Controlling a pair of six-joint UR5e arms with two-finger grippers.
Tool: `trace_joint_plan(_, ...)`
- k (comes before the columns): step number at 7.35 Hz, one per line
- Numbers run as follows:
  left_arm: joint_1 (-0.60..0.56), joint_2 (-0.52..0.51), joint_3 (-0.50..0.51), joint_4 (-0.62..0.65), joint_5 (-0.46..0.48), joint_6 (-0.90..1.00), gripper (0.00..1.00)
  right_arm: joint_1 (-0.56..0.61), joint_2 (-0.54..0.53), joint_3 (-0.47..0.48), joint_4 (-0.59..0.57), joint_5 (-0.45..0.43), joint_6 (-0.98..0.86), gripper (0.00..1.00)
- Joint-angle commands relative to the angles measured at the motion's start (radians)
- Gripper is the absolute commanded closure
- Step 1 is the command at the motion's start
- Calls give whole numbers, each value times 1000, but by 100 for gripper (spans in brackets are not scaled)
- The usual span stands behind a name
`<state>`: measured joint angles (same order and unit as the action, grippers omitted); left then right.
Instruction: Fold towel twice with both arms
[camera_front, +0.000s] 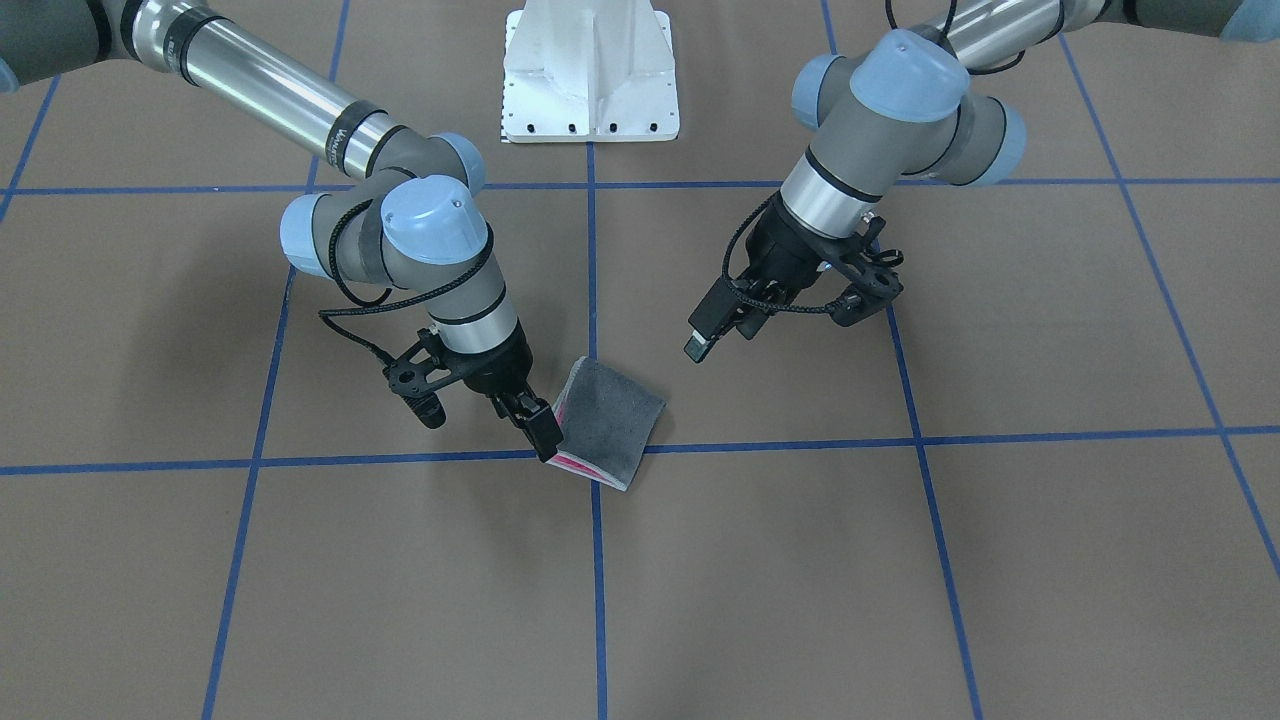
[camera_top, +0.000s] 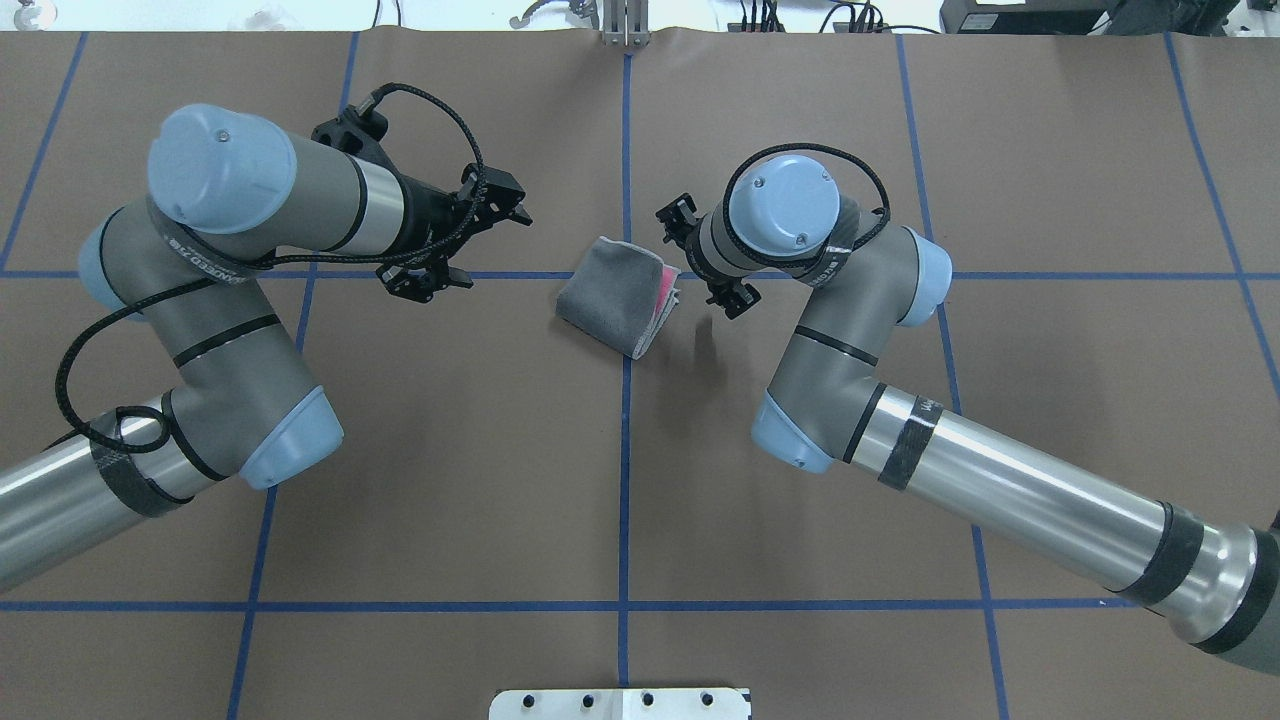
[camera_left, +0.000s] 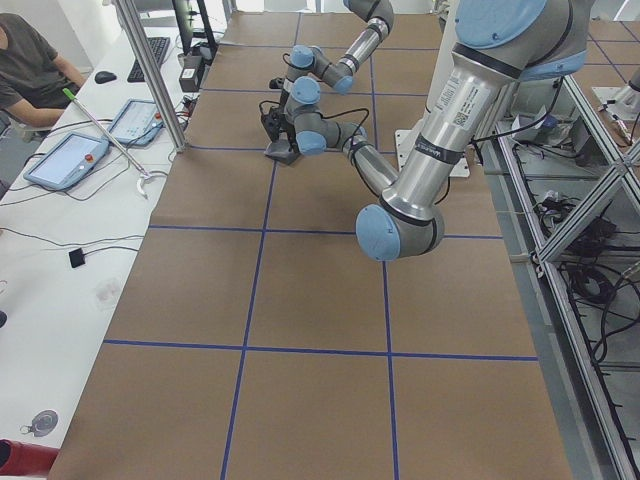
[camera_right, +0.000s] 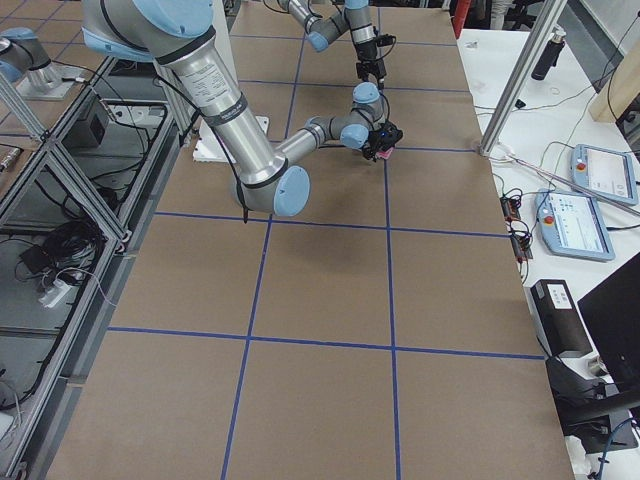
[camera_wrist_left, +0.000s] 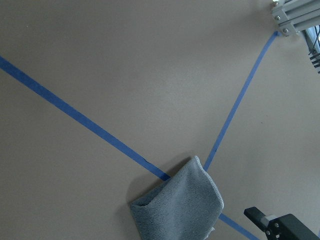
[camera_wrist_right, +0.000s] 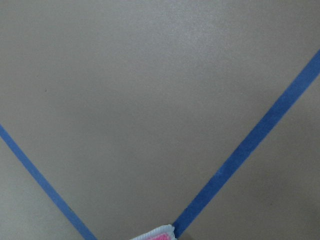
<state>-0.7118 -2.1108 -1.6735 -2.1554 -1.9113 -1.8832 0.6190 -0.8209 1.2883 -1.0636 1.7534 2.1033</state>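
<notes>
The towel (camera_front: 612, 418) lies folded near the middle of the table, dark grey face out, with pink showing along one edge. It also shows in the overhead view (camera_top: 615, 293) and the left wrist view (camera_wrist_left: 180, 207). My right gripper (camera_front: 545, 438) is down at the pink layered edge, and its fingers are still open. In the overhead view its spread fingertips show. My left gripper (camera_front: 705, 335) hangs open and empty above the table, apart from the towel on its other side. It also shows in the overhead view (camera_top: 505, 203). A towel corner (camera_wrist_right: 155, 233) shows in the right wrist view.
The brown table cover (camera_front: 900, 560) carries a grid of blue tape lines (camera_front: 596, 250). The white bolted pedestal (camera_front: 590, 75) stands at the robot's side of the table. A side bench with tablets (camera_left: 65, 160) and a seated person is beyond the far edge.
</notes>
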Motion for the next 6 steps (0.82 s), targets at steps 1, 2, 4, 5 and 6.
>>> trace_joint_plan(1, 0, 0, 1, 2, 0, -1, 0, -1, 19, -35, 67, 0, 1, 26)
trace_joint_plan(2, 0, 0, 1, 2, 0, -1, 0, -1, 19, -50, 95, -2, 3, 30)
trace_joint_plan(4, 0, 0, 1, 2, 0, -1, 0, -2, 20, -63, 134, 0, 26, 30)
trace_joint_plan(5, 0, 0, 1, 2, 0, 1, 0, -2, 19, -90, 176, -2, 44, 30)
trace_joint_plan(6, 2, 0, 3, 2, 0, 1, 0, -2, 20, -98, 189, -3, 44, 31)
